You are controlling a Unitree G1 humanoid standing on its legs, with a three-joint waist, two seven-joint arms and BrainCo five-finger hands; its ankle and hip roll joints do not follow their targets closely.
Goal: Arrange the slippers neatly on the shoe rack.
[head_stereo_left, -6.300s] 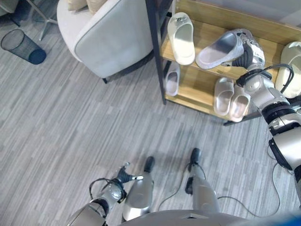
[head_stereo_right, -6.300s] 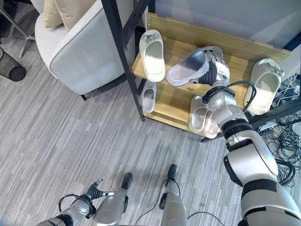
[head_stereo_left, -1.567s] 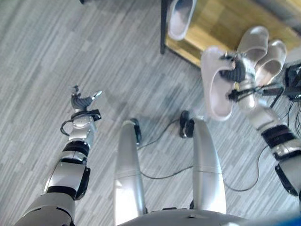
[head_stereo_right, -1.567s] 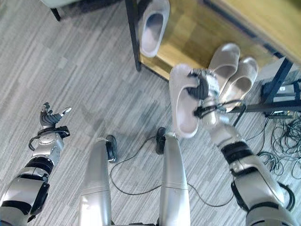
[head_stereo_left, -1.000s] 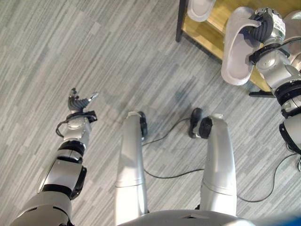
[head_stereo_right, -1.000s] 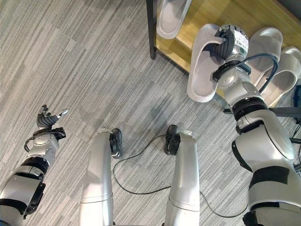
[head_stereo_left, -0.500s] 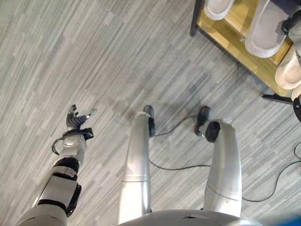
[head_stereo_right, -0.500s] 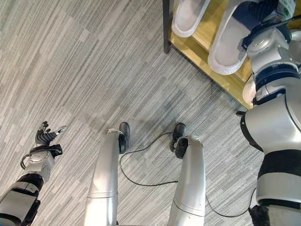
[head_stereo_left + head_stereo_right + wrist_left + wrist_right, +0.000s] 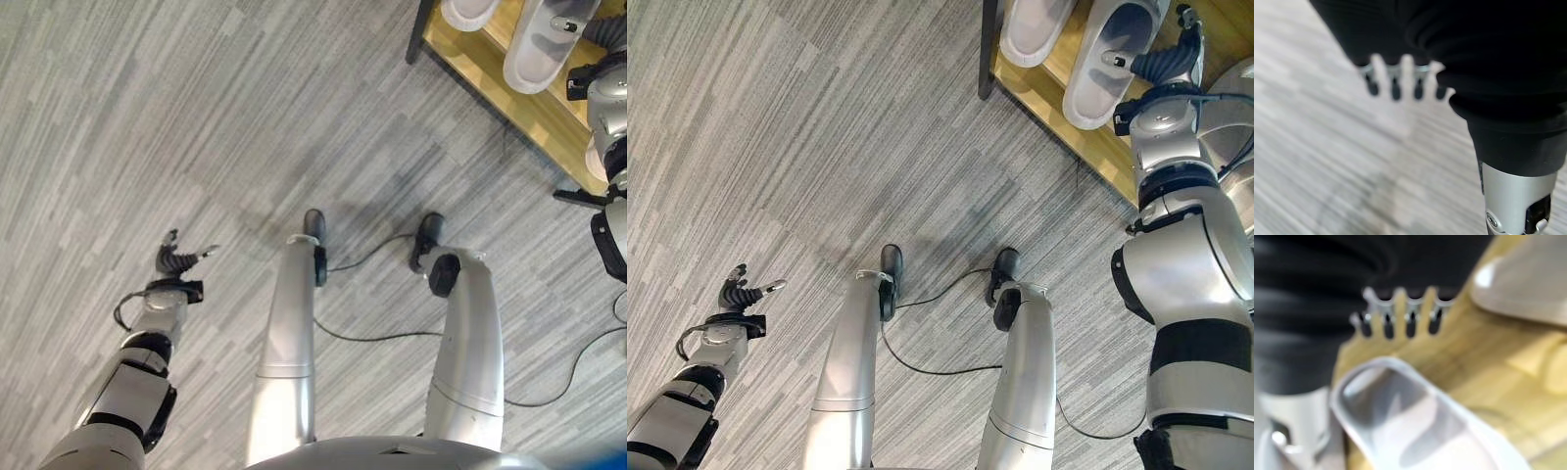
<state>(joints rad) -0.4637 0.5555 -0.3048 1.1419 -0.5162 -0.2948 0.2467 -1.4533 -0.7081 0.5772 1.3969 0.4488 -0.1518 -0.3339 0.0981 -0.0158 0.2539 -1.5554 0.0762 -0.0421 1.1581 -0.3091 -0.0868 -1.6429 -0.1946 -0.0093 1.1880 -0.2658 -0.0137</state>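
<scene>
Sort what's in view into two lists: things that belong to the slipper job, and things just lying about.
Job:
grey slipper lying on the shoe rack
pale slipper beside it
right hand, open, by the grey slipper

Lying about:
left hand, open and idle over the floor

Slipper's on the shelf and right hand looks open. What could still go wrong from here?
1. The slipper has its heel end at the shelf's front edge; a nudge might tip it to the floor.
2. The right hand sits right beside that slipper with open fingers; pulling back could snag and drag it.
3. It lies close to the neighbouring slipper; any shove may knock both askew.
</scene>
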